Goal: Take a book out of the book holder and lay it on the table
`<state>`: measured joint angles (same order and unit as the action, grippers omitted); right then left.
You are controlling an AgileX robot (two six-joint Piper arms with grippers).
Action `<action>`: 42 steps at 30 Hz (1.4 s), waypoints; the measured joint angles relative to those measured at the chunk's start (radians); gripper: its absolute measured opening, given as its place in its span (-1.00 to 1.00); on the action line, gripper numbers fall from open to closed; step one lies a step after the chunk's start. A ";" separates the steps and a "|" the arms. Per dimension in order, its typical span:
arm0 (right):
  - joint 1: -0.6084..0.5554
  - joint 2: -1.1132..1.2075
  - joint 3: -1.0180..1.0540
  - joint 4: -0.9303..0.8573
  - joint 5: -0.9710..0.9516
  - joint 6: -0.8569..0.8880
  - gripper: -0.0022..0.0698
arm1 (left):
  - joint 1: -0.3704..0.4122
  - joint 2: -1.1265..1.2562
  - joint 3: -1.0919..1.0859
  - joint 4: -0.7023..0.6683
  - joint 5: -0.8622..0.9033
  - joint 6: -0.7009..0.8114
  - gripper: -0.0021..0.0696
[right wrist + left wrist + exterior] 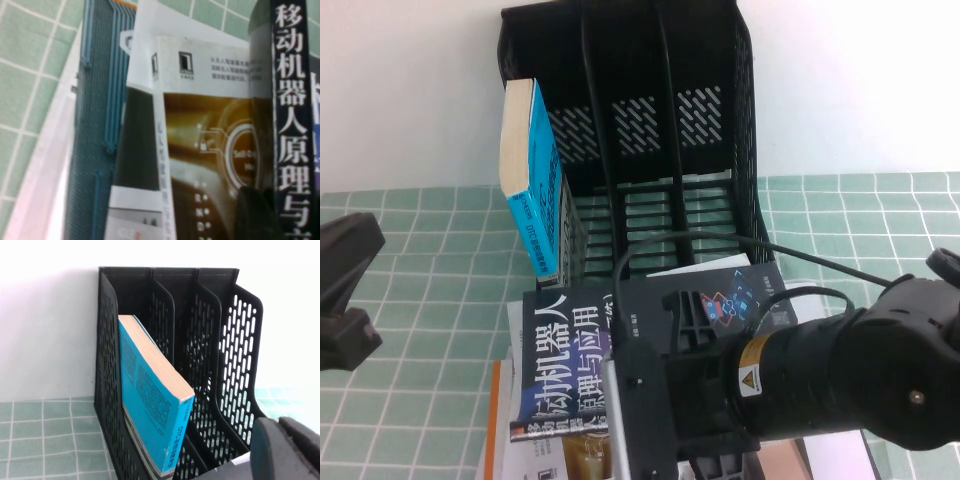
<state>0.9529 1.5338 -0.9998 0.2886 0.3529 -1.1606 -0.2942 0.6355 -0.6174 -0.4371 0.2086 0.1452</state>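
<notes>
The right gripper (620,420), nearest the camera, sits low over a stack of books in front of the book holder (650,130); whether its fingers are open or closed cannot be determined. The dark-covered book (570,350) is tilted up off this stack, above a gold-brown cover book (210,160). A light blue book (155,420) stands tilted in the holder's leftmost slot. The left gripper (345,280) hovers at the table's (420,300) left edge, fingers closed.

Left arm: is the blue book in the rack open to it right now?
Probably yes. The blue book stands in the rack's leftmost slot, facing the left gripper at the table's left edge; nothing lies between. The right gripper is over the dark book.
</notes>
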 joint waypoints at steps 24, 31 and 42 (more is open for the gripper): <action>0.000 -0.191 -0.308 -0.391 0.214 0.148 -0.92 | 0.000 0.000 0.000 0.001 0.081 -0.003 -0.95; -0.019 -0.233 -0.430 -0.971 0.760 0.608 -0.94 | 0.000 0.000 0.009 0.025 0.084 0.001 -0.95; -0.130 -0.670 -0.225 -0.617 0.875 0.878 -0.94 | 0.000 0.000 0.167 0.039 -0.115 0.010 -0.95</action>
<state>0.8224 0.8640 -1.2250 -0.3289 1.2282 -0.2827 -0.2942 0.6355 -0.4506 -0.3982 0.0936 0.1551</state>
